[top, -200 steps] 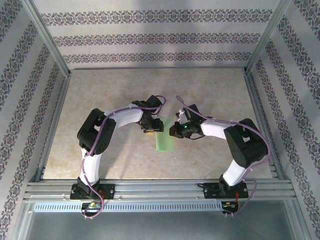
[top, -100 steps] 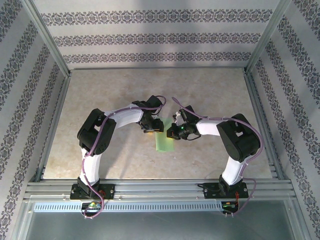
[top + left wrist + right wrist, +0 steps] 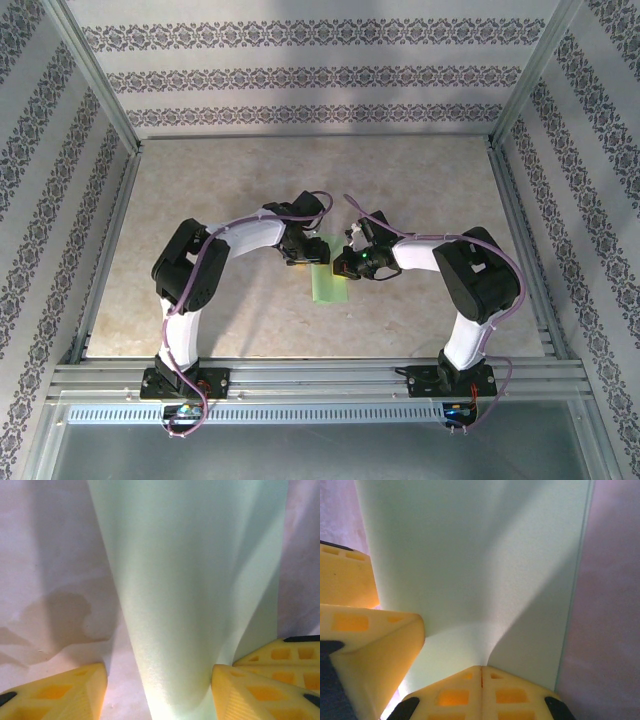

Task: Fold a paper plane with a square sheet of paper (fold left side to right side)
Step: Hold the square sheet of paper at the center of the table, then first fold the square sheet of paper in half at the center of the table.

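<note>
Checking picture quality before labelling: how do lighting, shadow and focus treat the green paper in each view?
Top external: even light, the square sheet of paper sharp but small. Left wrist: paper soft-focus, brightest near the fingers, shadow on the table beside it. Right wrist: a diagonal shadow crosses the paper.

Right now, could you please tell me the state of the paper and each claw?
square sheet of paper: creased narrower, one layer curving up
left claw: open, fingers either side of the raised paper
right claw: shut, tips against the paper
</note>
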